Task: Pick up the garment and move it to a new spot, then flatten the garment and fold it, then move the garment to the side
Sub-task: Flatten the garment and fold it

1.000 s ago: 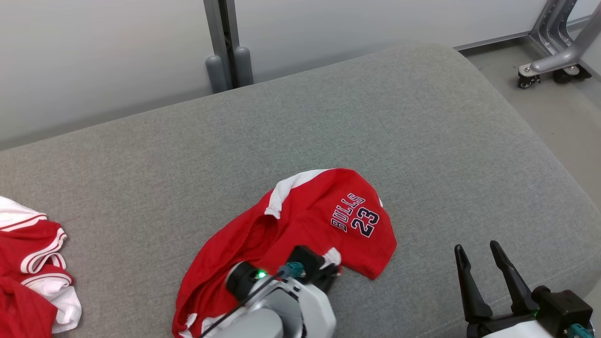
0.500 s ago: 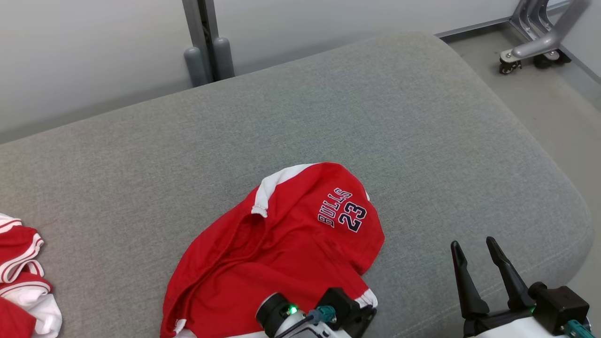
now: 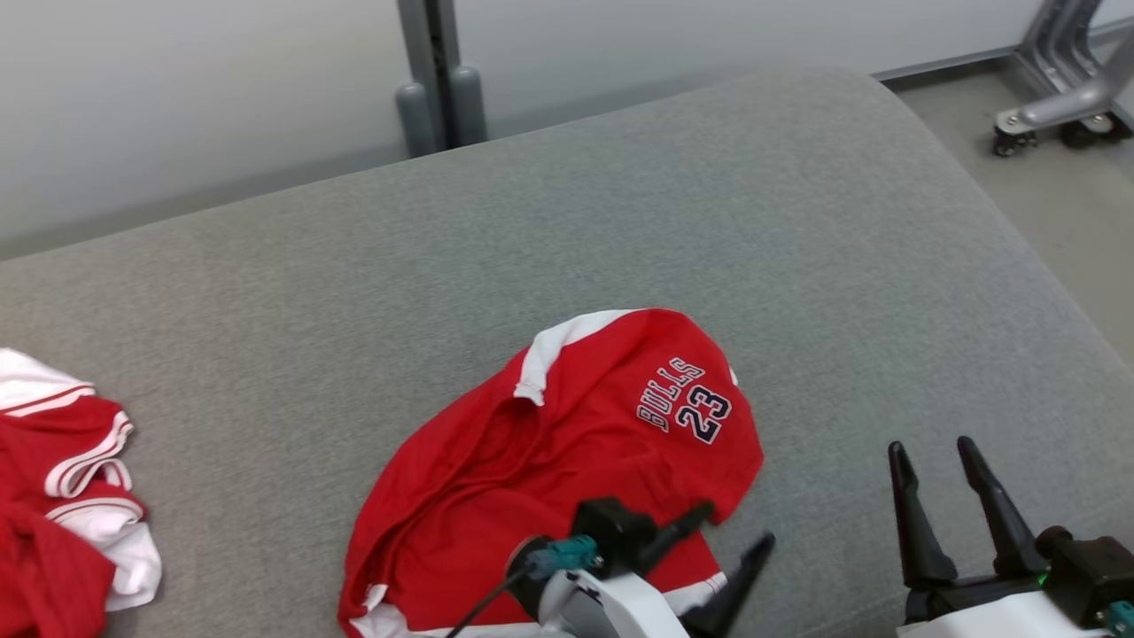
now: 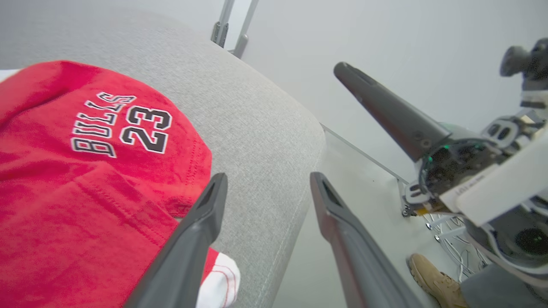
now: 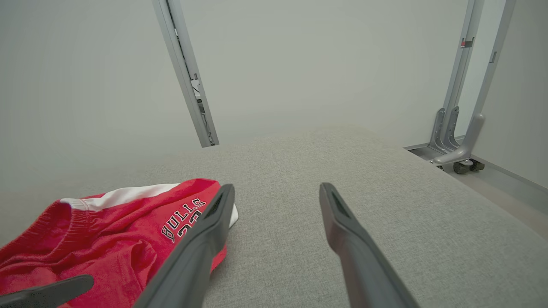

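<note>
Red Bulls shorts [image 3: 567,443]: crumpled on the grey cushion [image 3: 797,221], unheld, near hem close to the cushion's edge.
Left end effector [image 3: 735,525]: fingers apart, empty, at that hem.
Right end effector [image 3: 932,446]: apart, empty, right of the shorts.
Risks: a one-layer pinch would drag the bunch rather than spread it; the hem could slip off the edge.
Second red-and-white garment [image 3: 62,496], well left of the shorts: snag hazard.
</note>
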You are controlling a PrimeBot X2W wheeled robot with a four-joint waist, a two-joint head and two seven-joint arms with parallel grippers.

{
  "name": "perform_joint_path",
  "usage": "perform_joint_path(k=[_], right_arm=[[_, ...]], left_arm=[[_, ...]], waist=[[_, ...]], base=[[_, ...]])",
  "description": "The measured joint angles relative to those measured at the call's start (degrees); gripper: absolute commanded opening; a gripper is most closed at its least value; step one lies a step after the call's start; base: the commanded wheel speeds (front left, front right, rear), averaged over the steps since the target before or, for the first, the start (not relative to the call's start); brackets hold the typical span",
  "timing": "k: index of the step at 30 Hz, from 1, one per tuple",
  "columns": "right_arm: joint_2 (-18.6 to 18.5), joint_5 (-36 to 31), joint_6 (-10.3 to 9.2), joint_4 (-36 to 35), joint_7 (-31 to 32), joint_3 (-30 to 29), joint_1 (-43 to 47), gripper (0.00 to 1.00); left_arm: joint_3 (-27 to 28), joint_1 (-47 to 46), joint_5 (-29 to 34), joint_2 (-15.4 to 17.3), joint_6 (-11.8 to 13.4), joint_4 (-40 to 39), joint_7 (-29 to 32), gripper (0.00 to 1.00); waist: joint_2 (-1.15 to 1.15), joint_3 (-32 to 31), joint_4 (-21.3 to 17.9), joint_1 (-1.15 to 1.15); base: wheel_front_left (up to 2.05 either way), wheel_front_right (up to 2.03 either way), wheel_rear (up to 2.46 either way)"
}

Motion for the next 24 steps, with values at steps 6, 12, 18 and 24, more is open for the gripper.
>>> perform_joint_path(k=[6, 12, 18, 24], right_arm=[[0.03, -2.78, 0.0, -3.05, 0.0, -3.58, 0.04, 1.0], [-0.47, -5.13, 0.0, -5.57, 0.0, -5.86, 0.79, 1.0], [-1.51, -5.9, 0.0, -5.88, 0.0, -6.54, 2.7, 1.0], [-1.34, -6.8, 0.01, -5.14, 0.0, -6.1, 4.72, 1.0]], left_arm=[[8.78, 0.76, 5.0, 5.25, 6.69, -3.28, -3.69, 1.0], [18.52, 8.11, 16.93, 11.16, 14.63, -11.33, -3.77, 1.0], [26.24, 16.38, 22.05, 13.37, 16.27, -14.13, -3.76, 1.0], [33.99, 22.91, 25.97, 14.1, 15.63, -15.25, -3.77, 1.0]], waist=[[0.0, -1.25, 4.65, 0.0], [0.0, -2.97, 9.11, 0.0], [0.0, -4.6, 13.69, 0.0], [0.0, -6.42, 16.45, 0.0]], base=[[0.0, 0.0, 0.0], [0.0, 0.0, 0.0], [0.0, 0.0, 0.0], [0.0, 0.0, 0.0]])
